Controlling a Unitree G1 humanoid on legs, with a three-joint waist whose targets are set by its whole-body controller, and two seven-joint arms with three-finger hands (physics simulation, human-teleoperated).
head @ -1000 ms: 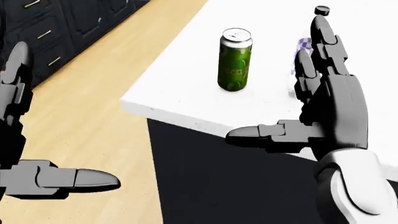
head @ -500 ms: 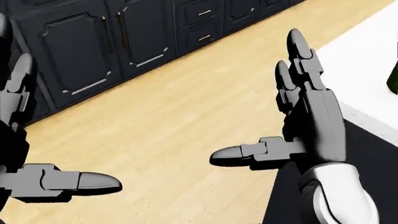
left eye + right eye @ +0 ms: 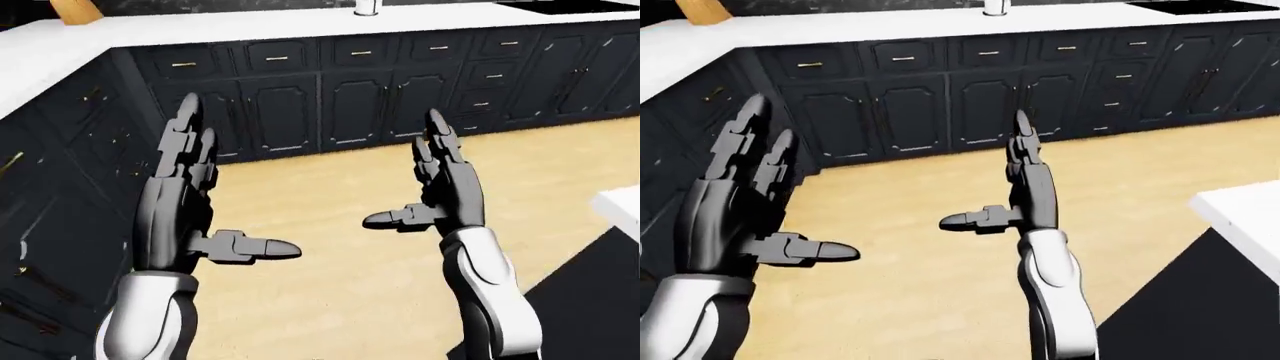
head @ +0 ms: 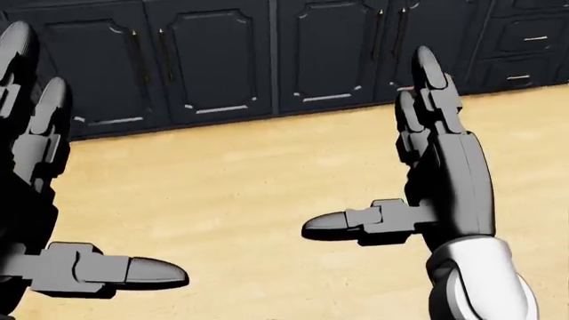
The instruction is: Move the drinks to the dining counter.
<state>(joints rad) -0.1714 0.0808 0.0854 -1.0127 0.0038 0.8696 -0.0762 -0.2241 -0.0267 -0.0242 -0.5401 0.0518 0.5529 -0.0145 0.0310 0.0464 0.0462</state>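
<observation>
No drink shows in any view at this moment. My left hand (image 3: 232,184) is raised at the left of the left-eye view, fingers straight up and thumb pointing right, open and holding nothing. My right hand (image 3: 404,171) stands the same way near the middle, thumb pointing left, open and empty. In the head view both hands, left (image 4: 102,167) and right (image 4: 371,143), hang over bare wooden floor (image 4: 240,193). A corner of the white counter (image 3: 1243,211) shows at the right edge of the right-eye view.
Dark cabinets (image 3: 350,97) with a white worktop (image 3: 250,26) run along the top and down the left side. A wooden thing (image 3: 75,9) and a small white object (image 3: 367,7) stand on that worktop. The white counter's black side (image 3: 1200,300) fills the lower right.
The camera has swung left: the green can, the bottle and the white counter have slid out of the head view, replaced by floor and dark cabinets. Both hands keep the same open pose.
</observation>
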